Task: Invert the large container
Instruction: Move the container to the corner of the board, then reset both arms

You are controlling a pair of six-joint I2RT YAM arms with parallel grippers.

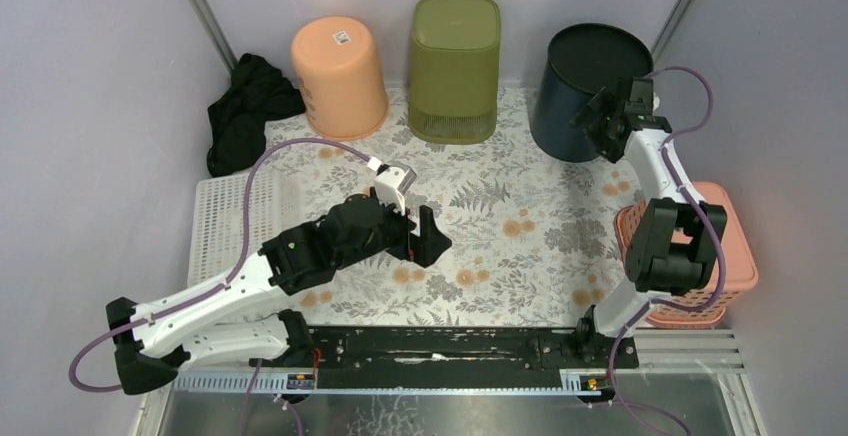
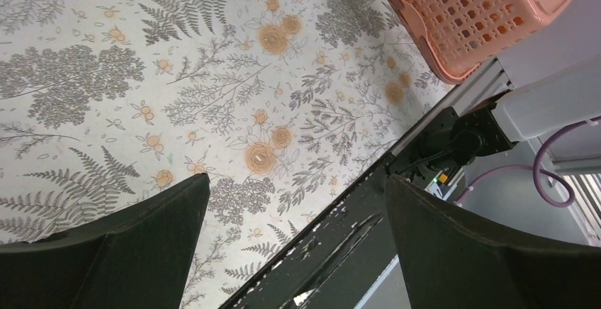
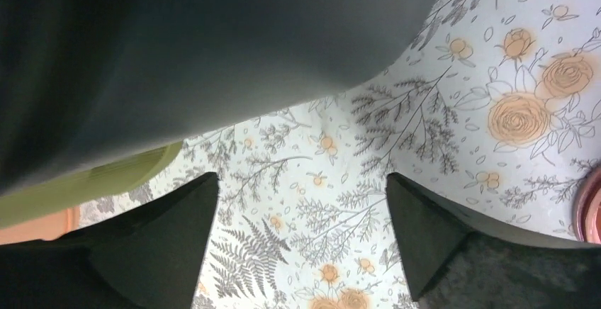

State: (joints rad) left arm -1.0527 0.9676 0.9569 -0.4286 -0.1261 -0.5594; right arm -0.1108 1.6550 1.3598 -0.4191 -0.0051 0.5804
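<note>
The large dark container (image 1: pixel 580 76) stands at the back right of the flowered table, and its upper face looks flat and closed. My right gripper (image 1: pixel 598 121) is open against its near right side, holding nothing. In the right wrist view the container's dark wall (image 3: pixel 212 54) fills the upper part, just above the gripper (image 3: pixel 301 181), whose jaws are spread over bare cloth. My left gripper (image 1: pixel 430 236) hovers open and empty over the middle of the table. The left wrist view shows the table's near edge.
An orange container (image 1: pixel 340 76) and an olive green one (image 1: pixel 455 66) stand bottom-up at the back. A black cloth (image 1: pixel 245 111) lies back left, above a white perforated tray (image 1: pixel 235 216). A pink basket (image 1: pixel 725 246) sits at the right edge. A black rail (image 1: pixel 450 346) runs along the front.
</note>
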